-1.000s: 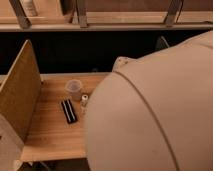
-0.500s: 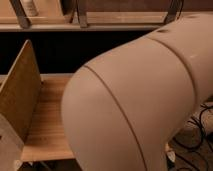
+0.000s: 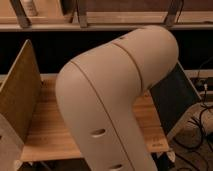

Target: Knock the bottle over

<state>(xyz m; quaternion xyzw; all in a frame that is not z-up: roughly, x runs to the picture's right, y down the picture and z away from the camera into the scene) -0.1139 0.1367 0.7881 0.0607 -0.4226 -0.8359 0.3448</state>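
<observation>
My beige arm [image 3: 115, 95] fills the middle of the camera view, bent at the elbow. It covers most of the wooden table top [image 3: 45, 135]. The bottle is hidden behind the arm. The gripper is not in view; it lies somewhere beyond the arm's elbow, out of sight.
A wooden side panel [image 3: 20, 85] stands at the table's left edge and a dark panel [image 3: 172, 100] at its right edge. A shelf rail [image 3: 100, 22] runs along the back. Cables [image 3: 200, 120] lie on the floor at the right.
The arm has swung further left and up across the view. It now hides the cup, the dark object and the small item seen on the table a second ago.
</observation>
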